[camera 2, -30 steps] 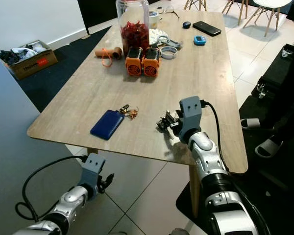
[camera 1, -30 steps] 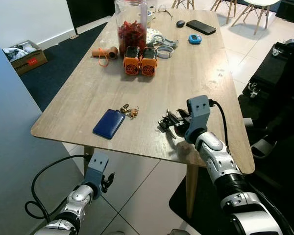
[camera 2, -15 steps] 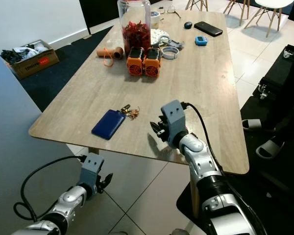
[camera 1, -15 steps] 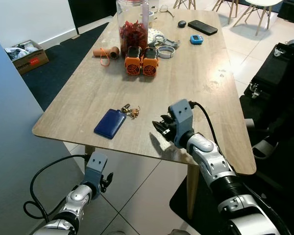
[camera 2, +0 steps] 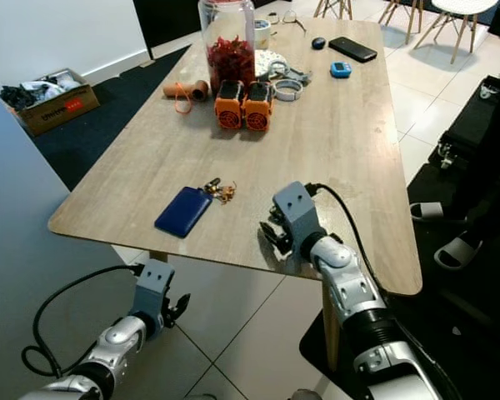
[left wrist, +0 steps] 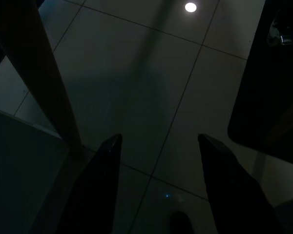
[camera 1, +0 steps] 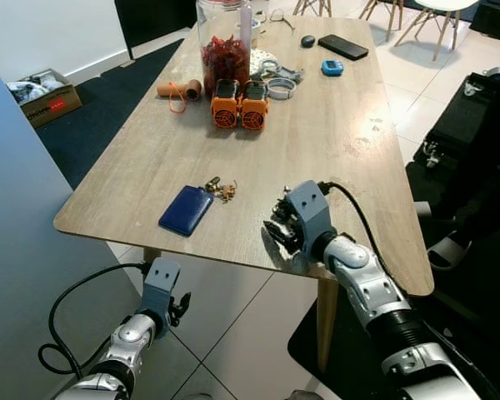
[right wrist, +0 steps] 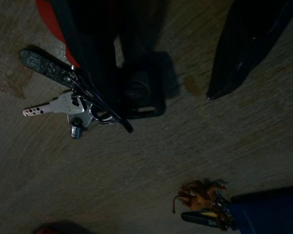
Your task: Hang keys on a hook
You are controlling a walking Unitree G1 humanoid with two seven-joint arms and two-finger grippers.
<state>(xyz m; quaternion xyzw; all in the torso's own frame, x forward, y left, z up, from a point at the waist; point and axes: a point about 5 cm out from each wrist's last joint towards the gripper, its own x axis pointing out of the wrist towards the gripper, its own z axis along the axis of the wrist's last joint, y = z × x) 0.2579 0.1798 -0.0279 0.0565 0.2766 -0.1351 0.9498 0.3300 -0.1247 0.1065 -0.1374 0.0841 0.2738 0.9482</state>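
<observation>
Silver keys on a black fob (right wrist: 75,105) lie flat on your pale wooden table (camera 1: 342,142); your right gripper (camera 1: 281,234) straddles the fob, fingers spread and empty, poised to pinch. Left gripper (left wrist: 158,187) hangs idle, parted.

No text, label or number is legible; the cardboard box's (camera 1: 38,97) red label is too small.

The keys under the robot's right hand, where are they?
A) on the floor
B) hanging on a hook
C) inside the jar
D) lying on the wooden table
D: the keys lie flat on the wooden table beneath the right gripper, whose fingers are spread.
</observation>
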